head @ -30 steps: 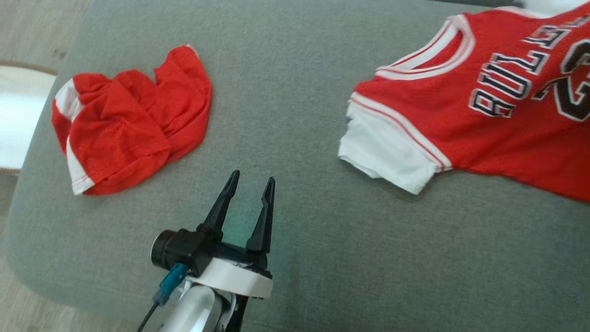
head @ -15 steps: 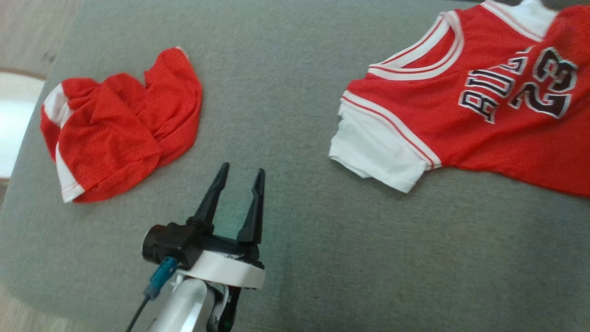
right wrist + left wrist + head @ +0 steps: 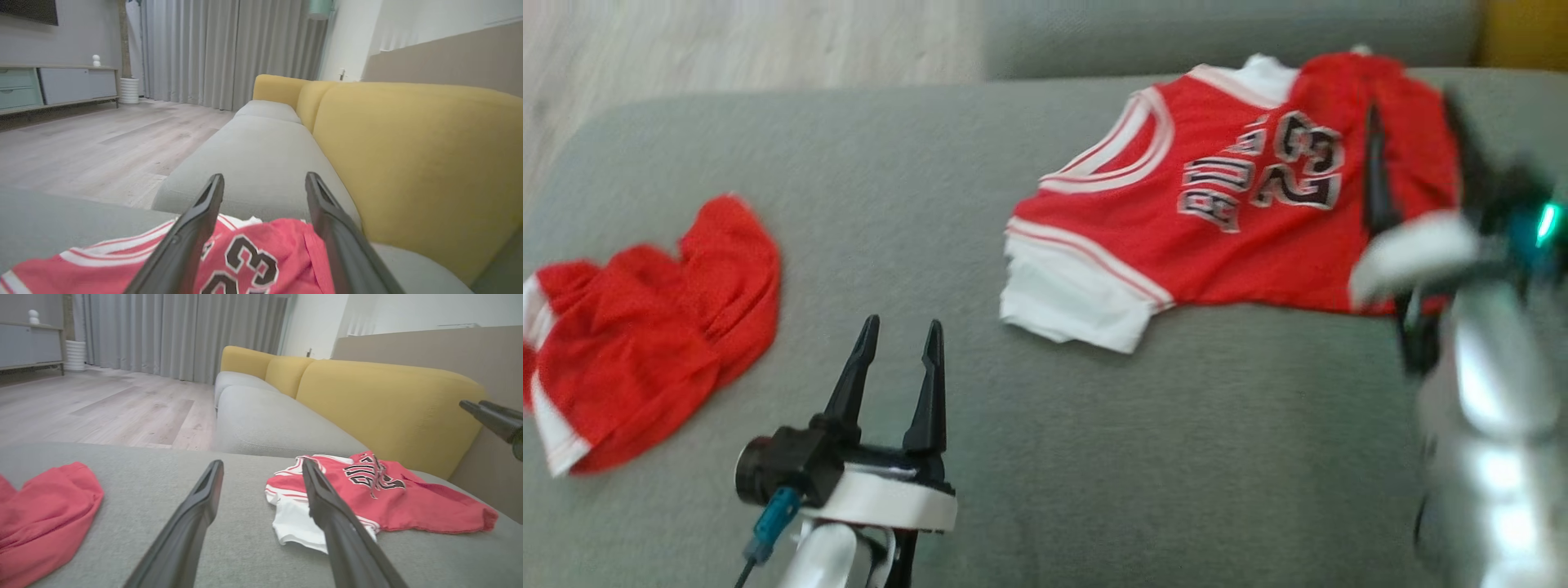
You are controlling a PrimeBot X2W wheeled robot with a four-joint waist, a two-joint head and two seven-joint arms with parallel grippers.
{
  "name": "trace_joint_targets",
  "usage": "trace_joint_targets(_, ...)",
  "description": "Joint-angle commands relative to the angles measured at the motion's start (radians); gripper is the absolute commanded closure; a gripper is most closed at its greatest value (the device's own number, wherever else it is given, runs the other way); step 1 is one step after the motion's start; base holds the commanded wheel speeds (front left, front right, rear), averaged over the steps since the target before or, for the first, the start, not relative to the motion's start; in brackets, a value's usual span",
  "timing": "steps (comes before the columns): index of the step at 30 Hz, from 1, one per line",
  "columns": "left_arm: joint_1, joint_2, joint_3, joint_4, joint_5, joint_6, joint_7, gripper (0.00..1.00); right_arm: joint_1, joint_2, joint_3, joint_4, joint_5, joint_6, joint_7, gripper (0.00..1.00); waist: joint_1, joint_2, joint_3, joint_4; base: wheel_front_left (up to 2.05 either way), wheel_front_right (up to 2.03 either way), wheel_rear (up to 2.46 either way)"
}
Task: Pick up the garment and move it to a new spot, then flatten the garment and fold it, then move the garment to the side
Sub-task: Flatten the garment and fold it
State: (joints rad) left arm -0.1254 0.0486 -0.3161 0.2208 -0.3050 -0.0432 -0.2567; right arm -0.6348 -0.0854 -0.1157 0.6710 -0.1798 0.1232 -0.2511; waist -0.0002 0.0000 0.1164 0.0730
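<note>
Red jersey (image 3: 1225,245) lies just beneath the spread right jaws, ungripped.

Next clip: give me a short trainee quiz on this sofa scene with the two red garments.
1. Number on the jersey: A 23, B 32, C 45?
2. Which hand hangs over the jersey?
3. True or false: the left hand grips the crumpled red garment.
Key: 1 A. 2 The right hand. 3 False: it is open, apart from that garment.
</note>
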Motion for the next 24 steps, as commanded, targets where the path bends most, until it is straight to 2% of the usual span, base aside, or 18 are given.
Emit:
trace_joint_targets(1,-0.013,0.002,0.041,-0.035,0.011,0.004,-0.005,0.00,0.025,0.016,0.033,-0.046,0.017,0.008,-0.010,0.00,0.0002,0.0000,-0.047,-0.049,0.00,0.00,0.00)
trace_joint_targets(6,0.013,0.002,0.059,-0.041,0.008,0.009,-0.005,0.00,0.248,0.033,0.080,-0.202,0.119,0.008,-0.010,0.00,0.0002,0.0000,-0.080,-0.091,0.00,0.00,0.00)
trace_joint_targets(12,0.032,0.002,0.079,-0.039,0.014,0.006,-0.005,0.00,0.448,0.035,0.128,-0.314,0.251,0.008,-0.011,0.00,0.0002,0.0000,-0.095,-0.128,0.00,0.00,0.00)
trace_joint_targets(17,0.035,0.002,0.093,-0.030,0.021,0.002,-0.005,0.00,0.493,0.035,0.150,-0.343,0.262,0.008,-0.011,0.00,0.0002,0.0000,-0.091,-0.150,0.00,0.00,0.00)
trace_joint_targets(24,0.000,0.002,0.104,-0.003,0.047,-0.008,-0.005,0.00,0.472,0.035,0.143,-0.377,0.257,0.008,-0.011,0.00,0.0002,0.0000,-0.053,-0.184,0.00,0.00,0.00)
